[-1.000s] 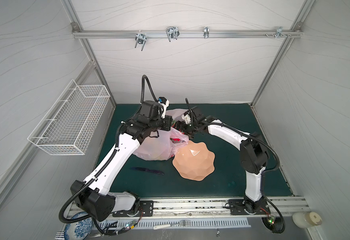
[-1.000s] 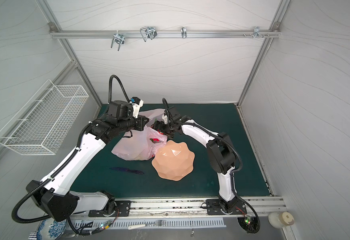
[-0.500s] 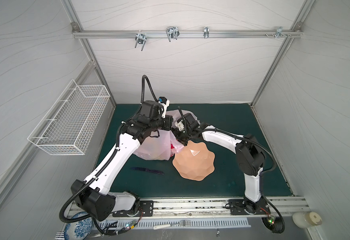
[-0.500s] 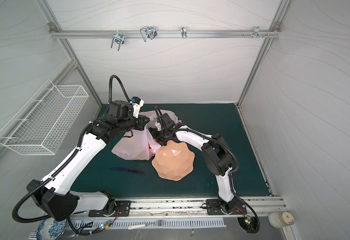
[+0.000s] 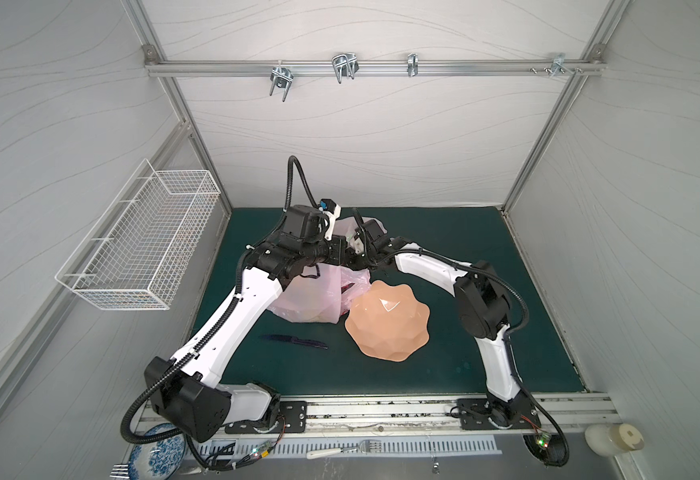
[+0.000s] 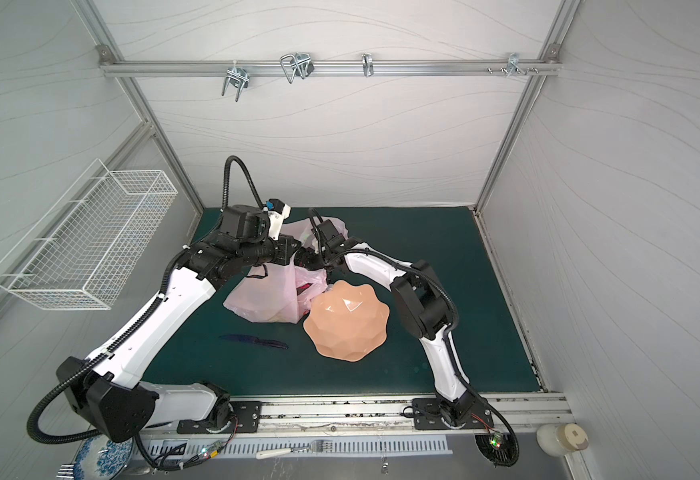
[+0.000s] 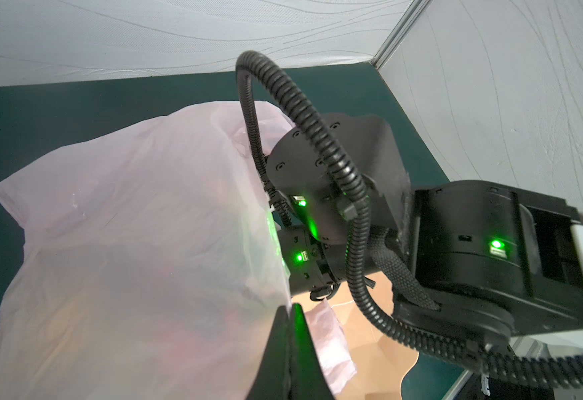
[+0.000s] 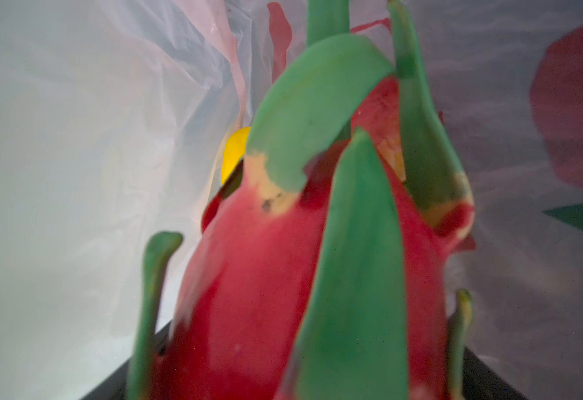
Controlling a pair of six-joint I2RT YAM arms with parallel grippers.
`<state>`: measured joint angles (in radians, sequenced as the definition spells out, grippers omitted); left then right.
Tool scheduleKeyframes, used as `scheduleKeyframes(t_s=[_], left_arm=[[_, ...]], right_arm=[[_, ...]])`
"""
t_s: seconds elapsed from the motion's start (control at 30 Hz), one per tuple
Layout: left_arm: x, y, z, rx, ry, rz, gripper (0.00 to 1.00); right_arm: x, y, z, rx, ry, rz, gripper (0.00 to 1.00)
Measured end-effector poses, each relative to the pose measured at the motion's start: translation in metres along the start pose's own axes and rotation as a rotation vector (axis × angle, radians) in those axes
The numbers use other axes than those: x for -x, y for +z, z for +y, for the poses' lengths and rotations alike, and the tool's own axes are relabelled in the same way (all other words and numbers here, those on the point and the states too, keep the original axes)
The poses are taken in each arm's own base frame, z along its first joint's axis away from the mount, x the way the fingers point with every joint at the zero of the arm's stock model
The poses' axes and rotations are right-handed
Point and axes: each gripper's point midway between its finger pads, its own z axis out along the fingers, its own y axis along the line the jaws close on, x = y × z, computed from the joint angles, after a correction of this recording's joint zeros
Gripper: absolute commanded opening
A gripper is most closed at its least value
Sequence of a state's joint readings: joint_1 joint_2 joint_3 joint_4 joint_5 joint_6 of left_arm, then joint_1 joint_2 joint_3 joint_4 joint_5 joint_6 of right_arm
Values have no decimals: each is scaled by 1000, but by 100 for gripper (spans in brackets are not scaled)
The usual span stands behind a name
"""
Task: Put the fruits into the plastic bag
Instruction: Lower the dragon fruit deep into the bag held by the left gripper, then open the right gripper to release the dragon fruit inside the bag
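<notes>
The pale-pink plastic bag stands on the green mat, its mouth lifted. My left gripper is shut on the bag's rim and holds it up. My right gripper reaches into the bag's mouth from the right. It is shut on the pink-red dragon fruit with green scales, which fills the right wrist view and hides the fingertips. Crinkled bag walls surround the fruit. A yellow lemon shows behind it, deeper in the bag. Other fruits are hidden.
A peach scalloped bowl lies just right of the bag, under the right forearm. A dark knife lies in front of the bag. A white wire basket hangs on the left wall. A fork lies beyond the rail.
My right gripper has moved left with the dragon fruit, deeper into the bag's mouth. The left gripper has kept its hold on the rim.
</notes>
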<state>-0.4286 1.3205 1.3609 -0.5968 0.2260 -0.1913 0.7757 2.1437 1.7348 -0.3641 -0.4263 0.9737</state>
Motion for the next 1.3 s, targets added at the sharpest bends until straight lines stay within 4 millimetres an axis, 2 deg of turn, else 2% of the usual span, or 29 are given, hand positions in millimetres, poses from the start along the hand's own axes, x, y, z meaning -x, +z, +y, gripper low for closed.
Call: scheduleKeyframes(t_s=[0.23, 0.37, 0.6, 1.0, 1.3], left_arm=[[2, 1, 0, -3, 3, -9, 0], [1, 2, 0, -3, 3, -11, 0], [-2, 2, 1, -2, 1, -12, 0], [-6, 1, 3, 3, -5, -7, 0], [-6, 1, 3, 4, -5, -7, 0]], right_arm=[[-7, 2, 1, -21, 6, 12, 66], [-9, 2, 3, -21, 4, 15, 81], [-10, 3, 3, -13, -2, 21, 94], [-18, 6, -4, -13, -6, 58, 98], [-17, 6, -1, 5, -17, 59, 99]])
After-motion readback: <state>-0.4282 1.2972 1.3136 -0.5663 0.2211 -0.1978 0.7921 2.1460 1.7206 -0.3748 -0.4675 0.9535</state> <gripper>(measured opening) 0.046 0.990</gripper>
